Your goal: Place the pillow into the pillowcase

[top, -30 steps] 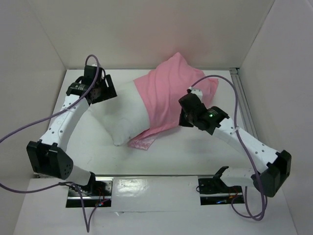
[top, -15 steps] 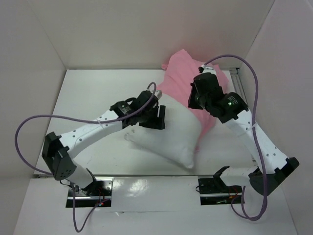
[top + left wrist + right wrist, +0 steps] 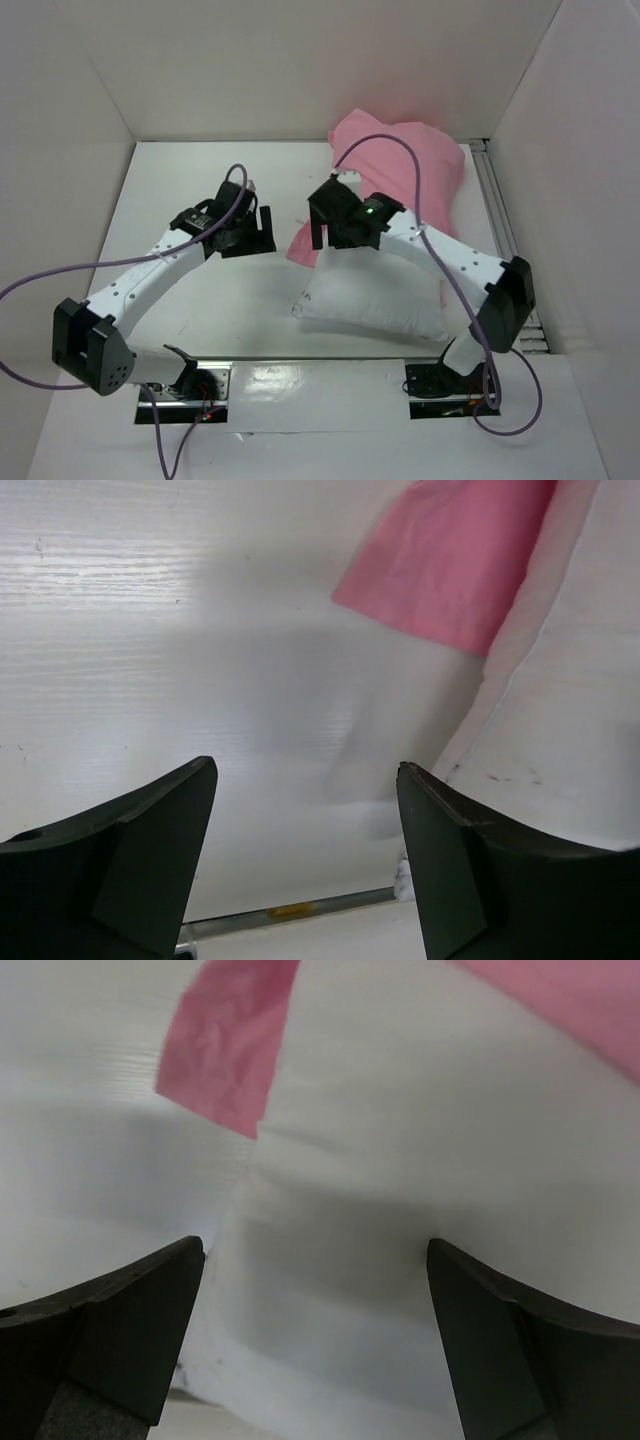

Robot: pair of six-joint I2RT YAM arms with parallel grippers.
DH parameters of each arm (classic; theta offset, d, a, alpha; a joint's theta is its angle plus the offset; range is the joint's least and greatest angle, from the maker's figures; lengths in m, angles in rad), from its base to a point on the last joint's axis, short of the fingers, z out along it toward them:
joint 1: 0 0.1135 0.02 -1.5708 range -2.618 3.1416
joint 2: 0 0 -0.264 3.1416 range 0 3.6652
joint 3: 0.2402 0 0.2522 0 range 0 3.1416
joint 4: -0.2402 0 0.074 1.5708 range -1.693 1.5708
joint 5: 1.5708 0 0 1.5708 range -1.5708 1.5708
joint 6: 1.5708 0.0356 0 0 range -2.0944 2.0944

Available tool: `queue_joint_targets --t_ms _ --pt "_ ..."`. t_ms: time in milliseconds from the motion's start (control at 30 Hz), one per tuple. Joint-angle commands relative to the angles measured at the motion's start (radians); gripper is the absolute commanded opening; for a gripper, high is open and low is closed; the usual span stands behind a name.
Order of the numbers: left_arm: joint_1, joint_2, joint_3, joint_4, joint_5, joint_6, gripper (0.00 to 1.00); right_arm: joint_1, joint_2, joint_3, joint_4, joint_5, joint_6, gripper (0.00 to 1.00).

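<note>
The white pillow point(image 3: 375, 300) lies at the desk's point(image 3: 190, 190) near right. Its far end is covered by the pink pillowcase point(image 3: 410, 160), bunched toward the far right corner. The left gripper point(image 3: 305, 775) and right gripper point(image 3: 315, 1245) both stand apart, holding nothing.

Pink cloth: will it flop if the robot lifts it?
The pink fabric pillowcase would probably flop: it lies rumpled in soft folds against the plump white pillow. Its smooth surface hints it may slip.
</note>
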Motion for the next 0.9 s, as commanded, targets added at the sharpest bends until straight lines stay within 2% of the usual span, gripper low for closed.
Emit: queue_joint_targets --t_ms 0,33,67,100,200,267,333,400,533,633,867 --pt "0.011 0.064 -0.015 0.116 0.088 0.055 0.87 0.029 0.117 -0.062 -0.007 0.191 0.164 0.99" --pt "0.011 0.087 -0.003 0.13 0.103 0.074 0.87 0.029 0.172 -0.076 -0.007 0.208 0.199 0.99" --pt "0.011 0.107 -0.003 0.13 0.113 0.074 0.87 0.02 0.191 -0.087 -0.007 0.239 0.199 0.9" --pt "0.011 0.138 -0.003 0.164 0.113 0.087 0.87 0.02 0.202 -0.096 -0.016 0.239 0.199 0.76" --pt "-0.003 0.184 -0.003 0.233 0.151 0.124 0.87 -0.001 0.149 -0.133 0.034 0.212 0.126 0.0" --pt "-0.016 0.208 -0.003 0.27 0.151 0.16 0.88 -0.002 0.024 -0.163 0.102 0.158 0.006 0.0" --pt "-0.029 0.241 0.011 0.291 0.139 0.187 0.92 -0.034 -0.067 -0.199 0.186 0.013 -0.081 0.0" --pt "-0.053 0.294 0.033 0.291 0.122 0.218 0.92 -0.086 -0.161 -0.199 0.186 -0.113 -0.159 0.0" --pt "-0.072 0.319 0.056 0.333 0.097 0.253 0.93 -0.124 -0.211 -0.139 0.09 -0.163 -0.224 0.0" --pt "-0.072 0.328 0.056 0.379 0.148 0.292 0.96 -0.149 -0.237 -0.111 0.042 -0.187 -0.259 0.0" --pt "-0.081 0.428 0.112 0.414 0.193 0.321 0.96 -0.172 -0.246 -0.092 0.007 -0.227 -0.281 0.0"
